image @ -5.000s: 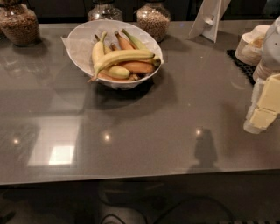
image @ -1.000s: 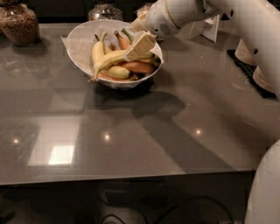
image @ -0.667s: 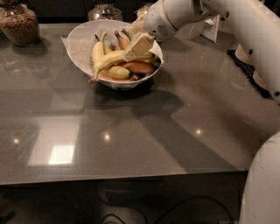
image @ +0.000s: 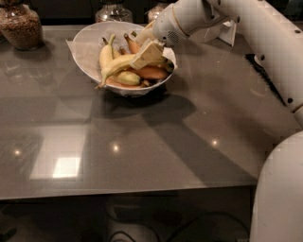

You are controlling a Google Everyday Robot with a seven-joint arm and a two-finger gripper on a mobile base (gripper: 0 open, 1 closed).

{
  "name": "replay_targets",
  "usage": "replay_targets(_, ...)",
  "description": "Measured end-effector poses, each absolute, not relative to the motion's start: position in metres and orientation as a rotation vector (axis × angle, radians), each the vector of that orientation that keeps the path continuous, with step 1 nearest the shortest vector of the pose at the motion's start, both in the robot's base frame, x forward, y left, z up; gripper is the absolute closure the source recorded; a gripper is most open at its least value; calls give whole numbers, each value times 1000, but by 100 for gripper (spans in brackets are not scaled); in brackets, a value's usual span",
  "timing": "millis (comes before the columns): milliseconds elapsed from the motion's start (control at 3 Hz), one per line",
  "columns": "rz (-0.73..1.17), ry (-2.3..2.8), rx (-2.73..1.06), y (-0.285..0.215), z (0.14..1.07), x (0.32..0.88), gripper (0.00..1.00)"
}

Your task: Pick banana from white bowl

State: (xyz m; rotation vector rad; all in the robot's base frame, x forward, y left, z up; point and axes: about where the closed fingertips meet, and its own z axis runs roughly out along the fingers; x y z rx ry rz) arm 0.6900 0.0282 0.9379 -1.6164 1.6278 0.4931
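Note:
The white bowl (image: 87, 45) stands at the back of the grey table and holds several bananas. The banana (image: 118, 65), long, slim and pale yellow, lies across the top of the pile, with its stem tip hanging over the bowl's front left rim. My gripper (image: 147, 53) reaches in from the right and sits down in the bowl, right on the banana's right half. It hides that part of the banana. Shorter yellow bananas (image: 106, 53) and orange-brown ones (image: 150, 73) lie around and under it.
Glass jars of grain stand behind the bowl: one at the far left (image: 20, 26) and two at the back (image: 112, 10). A white stand (image: 227, 29) is at the back right. My white arm (image: 265, 42) crosses the right side of the grey table (image: 142, 142).
The arm swung in from the table's right edge to the bowl. Over the last second the gripper slid a little left and down onto the long banana.

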Motion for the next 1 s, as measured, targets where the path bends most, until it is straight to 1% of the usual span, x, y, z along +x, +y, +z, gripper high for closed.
replay_targets(333,508,1644,-1633,29,930,688,43)
replay_targets(667,518,1650,-1642,30,927,686,48)
replay_targets(1000,532,1658,-1649,31,925,683,66)
